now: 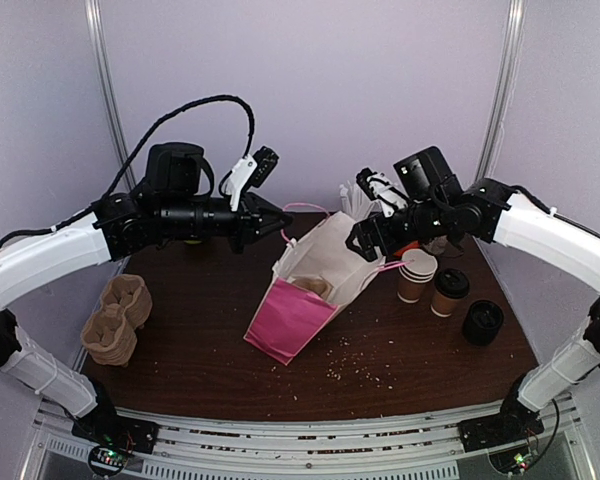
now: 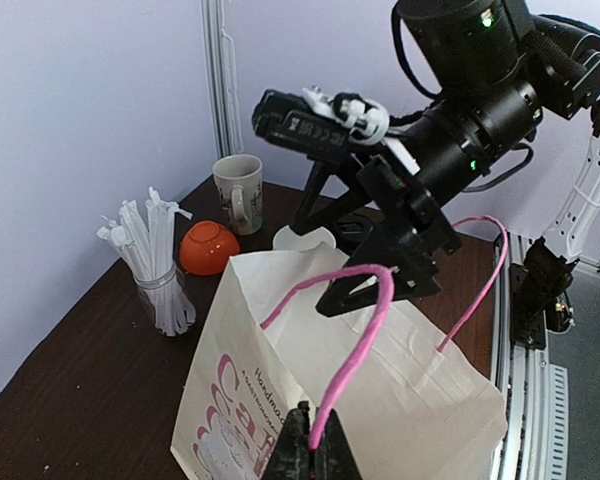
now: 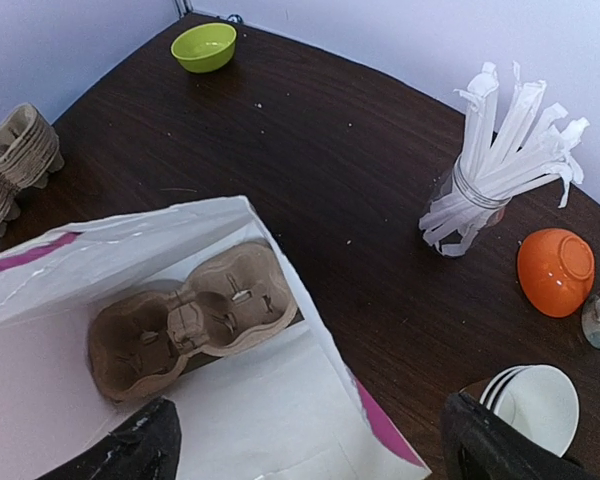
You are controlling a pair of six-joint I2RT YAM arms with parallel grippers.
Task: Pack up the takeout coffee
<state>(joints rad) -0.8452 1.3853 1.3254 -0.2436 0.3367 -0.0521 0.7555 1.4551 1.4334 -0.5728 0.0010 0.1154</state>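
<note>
Left claw (image 2: 312,448): pinched shut on pink handle (image 2: 355,340) of paper bag (image 1: 290,318).
Right claw (image 3: 305,452): spread wide above the paper bag's mouth, holding nothing.
Takeout coffee (image 1: 449,291): lidded, upright on table (image 1: 200,330), right of paper bag.
Cup carrier (image 3: 190,325): inside paper bag.

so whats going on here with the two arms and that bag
The left gripper is shut on the pink handle of the bag, holding that side up. The right gripper hangs open and empty over the bag's mouth. A cardboard carrier lies inside the bag, its slots empty. The cups stand on the table to the right of the bag, not yet packed.
</note>
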